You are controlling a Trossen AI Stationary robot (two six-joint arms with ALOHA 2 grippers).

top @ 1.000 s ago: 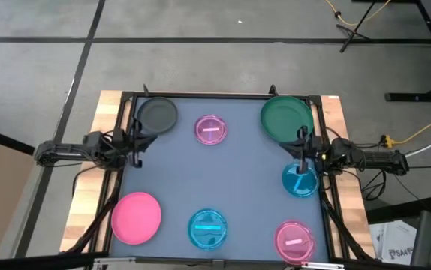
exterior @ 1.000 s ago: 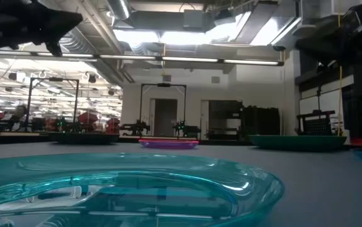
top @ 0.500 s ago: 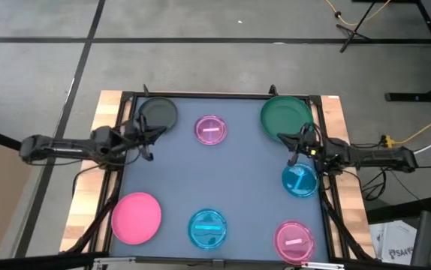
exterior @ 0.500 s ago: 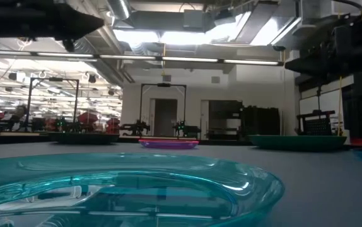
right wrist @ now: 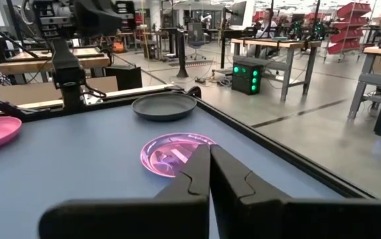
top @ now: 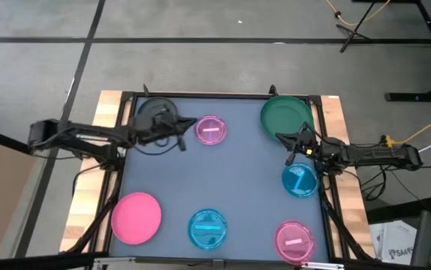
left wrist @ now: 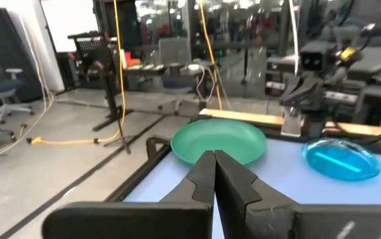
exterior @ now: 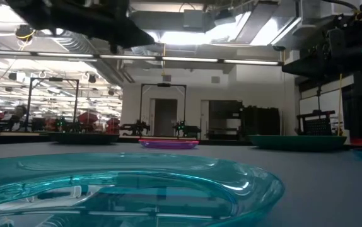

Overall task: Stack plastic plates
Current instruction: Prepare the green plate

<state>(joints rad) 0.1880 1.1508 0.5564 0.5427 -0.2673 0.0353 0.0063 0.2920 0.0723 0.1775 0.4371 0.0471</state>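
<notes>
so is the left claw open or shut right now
Shut. In its wrist view the left claw has both fingers pressed together with nothing between them, pointing toward the green plate.

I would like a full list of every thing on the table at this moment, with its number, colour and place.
Large dark green round plastic plate: one, far right corner.
Dark grey round plastic plate: one, far left corner, partly under the left arm.
Opaque pink round plastic plate: one, near left.
Translucent blue round plastic plates: two, one near centre, one at the right edge.
Translucent magenta round plastic plates: two, one far centre, one near right.
Table: one, grey-blue top, wooden edges.
Left claw: shut, between the grey and far magenta plates.
Right claw: shut, over the near rim of the green plate.
</notes>
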